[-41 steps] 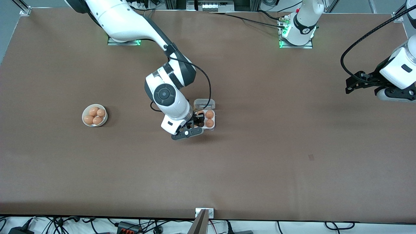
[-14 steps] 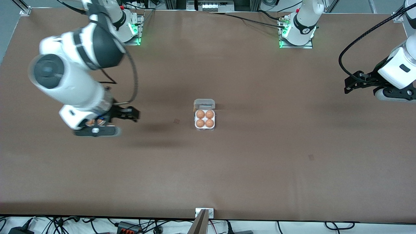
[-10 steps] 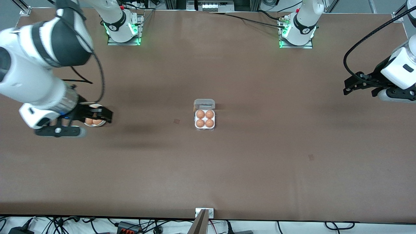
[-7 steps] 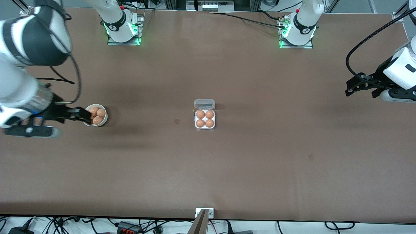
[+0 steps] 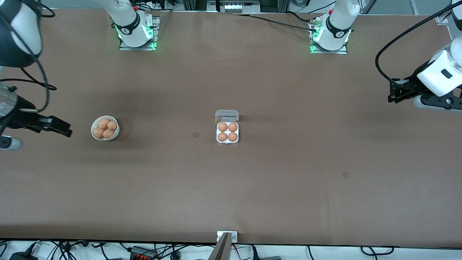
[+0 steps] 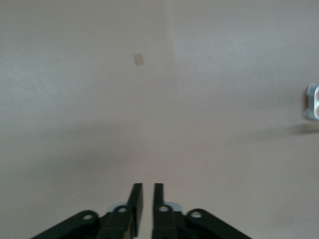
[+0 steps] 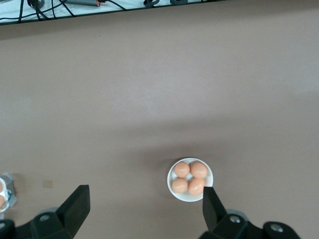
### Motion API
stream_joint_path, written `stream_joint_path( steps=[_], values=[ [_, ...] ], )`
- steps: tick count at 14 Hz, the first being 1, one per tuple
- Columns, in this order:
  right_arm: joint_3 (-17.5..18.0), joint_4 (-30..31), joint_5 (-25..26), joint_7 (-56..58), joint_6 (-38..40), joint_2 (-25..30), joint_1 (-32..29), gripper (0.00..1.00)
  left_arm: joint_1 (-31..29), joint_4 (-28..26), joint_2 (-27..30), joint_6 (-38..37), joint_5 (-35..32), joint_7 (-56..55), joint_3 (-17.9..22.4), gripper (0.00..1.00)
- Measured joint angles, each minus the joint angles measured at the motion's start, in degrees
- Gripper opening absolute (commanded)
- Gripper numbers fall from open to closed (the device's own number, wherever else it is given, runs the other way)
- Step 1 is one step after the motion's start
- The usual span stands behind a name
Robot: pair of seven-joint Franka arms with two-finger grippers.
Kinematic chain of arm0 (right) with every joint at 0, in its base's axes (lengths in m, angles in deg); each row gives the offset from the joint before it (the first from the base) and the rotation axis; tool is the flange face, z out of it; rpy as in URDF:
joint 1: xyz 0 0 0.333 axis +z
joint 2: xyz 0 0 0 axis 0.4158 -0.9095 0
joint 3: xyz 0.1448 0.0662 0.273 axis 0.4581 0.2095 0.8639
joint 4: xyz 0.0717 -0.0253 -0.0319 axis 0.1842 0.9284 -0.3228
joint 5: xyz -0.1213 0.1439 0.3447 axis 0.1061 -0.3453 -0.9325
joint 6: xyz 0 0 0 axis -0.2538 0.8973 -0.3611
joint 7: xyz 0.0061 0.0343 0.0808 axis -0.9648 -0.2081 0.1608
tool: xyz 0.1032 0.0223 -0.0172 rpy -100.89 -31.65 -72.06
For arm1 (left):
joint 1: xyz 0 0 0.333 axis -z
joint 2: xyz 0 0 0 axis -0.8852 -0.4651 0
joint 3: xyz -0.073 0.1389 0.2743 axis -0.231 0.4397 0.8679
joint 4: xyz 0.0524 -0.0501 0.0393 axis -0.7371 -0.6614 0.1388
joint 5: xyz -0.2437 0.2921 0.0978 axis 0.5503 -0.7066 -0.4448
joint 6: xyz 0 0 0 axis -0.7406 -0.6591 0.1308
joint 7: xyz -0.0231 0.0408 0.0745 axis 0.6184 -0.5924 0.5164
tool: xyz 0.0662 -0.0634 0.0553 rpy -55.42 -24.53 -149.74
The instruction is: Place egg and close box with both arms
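Observation:
The clear box (image 5: 227, 141) sits mid-table with its hinged lid (image 5: 226, 115) open and lying flat. An egg (image 5: 222, 127) fills each of its four cells. My right gripper (image 5: 57, 126) is open and empty, over the table at the right arm's end, beside the white bowl (image 5: 105, 136). In the right wrist view its fingers (image 7: 75, 206) stand wide apart, with the bowl (image 7: 174, 191) next to one finger and a corner of the box (image 7: 5, 194) at the frame's edge. My left gripper (image 5: 394, 96) is shut and empty over the left arm's end of the table; its fingers (image 6: 135, 204) show over bare table.
The white bowl holds several more eggs (image 5: 103, 124). A small metal bracket (image 5: 226, 236) sits at the table's front edge. The end of the clear box shows in the left wrist view. Cables lie along the table's front edge.
My right gripper left the box, where the fourth cell now holds an egg, and swung past the bowl to the right arm's end. My left gripper shifted only slightly.

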Motion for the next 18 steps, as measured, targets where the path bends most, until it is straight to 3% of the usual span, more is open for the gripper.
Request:
stream_joint_path(
  steps=[2, 4, 7, 10, 13, 18],
  values=[
    [5.6, 0.0, 0.0, 2.2, 0.1, 0.8, -6.7, 1.0, 0.2, -0.1, -0.6, -2.2, 0.0, 0.2, -0.9, 0.02],
    [8.9, 0.0, 0.2, 3.4, 1.1, 1.8, -10.8, 1.0, 0.4, -0.1, -2.4, -2.5, 0.3, 0.3, -3.4, 0.02],
    [10.2, 2.1, 4.1, 3.5, 3.8, 4.3, -11.1, 1.0, 1.6, -0.1, -6.1, -2.2, 2.8, 0.3, -7.2, 0.01],
    [10.5, 10.8, 4.9, 3.5, 2.7, 10.4, -11.1, 1.0, 5.2, -0.1, -9.9, 0.2, 3.3, -4.3, -11.0, 0.01],
    [10.5, 19.9, 4.9, 3.5, -0.6, 16.5, -11.1, 1.0, 12.4, -0.4, -13.6, 5.7, 3.5, -15.4, -12.4, 0.01],
    [10.6, 22.1, 5.1, 3.5, -1.3, 18.2, -11.2, 1.0, 22.4, -4.2, -15.7, 16.8, 3.5, -29.7, -12.9, 0.01]
  ],
)
